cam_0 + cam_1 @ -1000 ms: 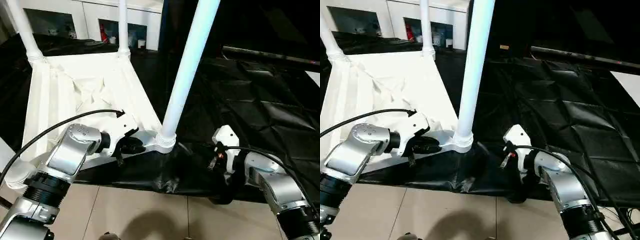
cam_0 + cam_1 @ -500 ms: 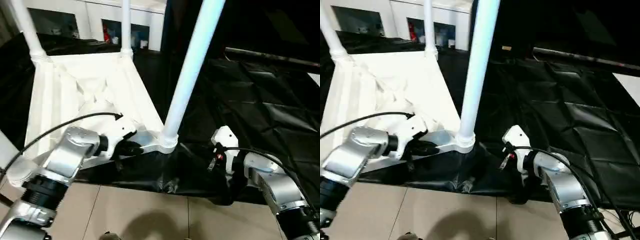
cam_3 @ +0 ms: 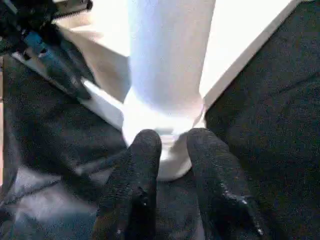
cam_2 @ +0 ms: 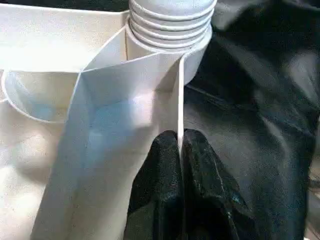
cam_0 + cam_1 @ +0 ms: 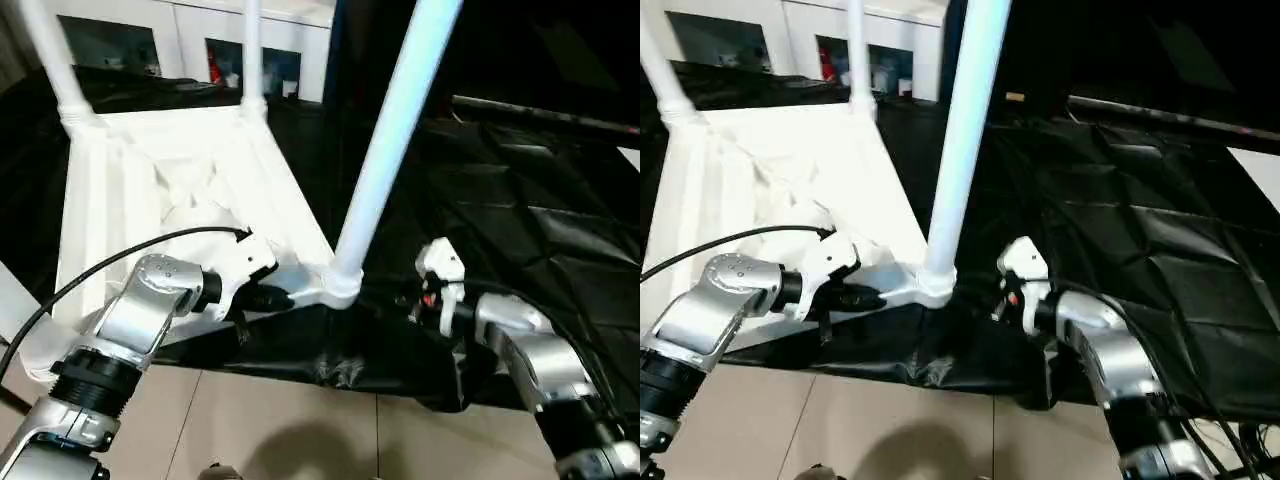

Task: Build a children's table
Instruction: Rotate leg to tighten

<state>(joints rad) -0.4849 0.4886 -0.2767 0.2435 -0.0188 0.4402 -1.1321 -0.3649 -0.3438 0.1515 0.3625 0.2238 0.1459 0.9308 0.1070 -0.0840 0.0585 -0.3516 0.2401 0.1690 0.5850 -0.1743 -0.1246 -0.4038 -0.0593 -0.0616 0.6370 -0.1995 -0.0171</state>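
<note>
The white tabletop [image 5: 190, 190] is lying upside down on the black-draped table [image 5: 520, 220], its ribbed underside facing up and its near edge sitting close to the table's front edge. Four legs are standing upright in corner sockets: the near leg [image 5: 385, 150] in the near right corner socket, one in the near left corner socket, and two more at the far corners, one far left [image 5: 45, 55] and one farther back [image 5: 251, 50]. The left gripper [image 4: 180, 150] is clamping its two black fingers [image 4: 162, 185] onto the thin near rim [image 4: 179, 105] of the tabletop, just beside the near leg's socket. The right gripper [image 3: 172, 145] is hovering close to the base of the near leg with its fingers [image 3: 142, 170] slightly parted, holding nothing, above the black cloth.
</note>
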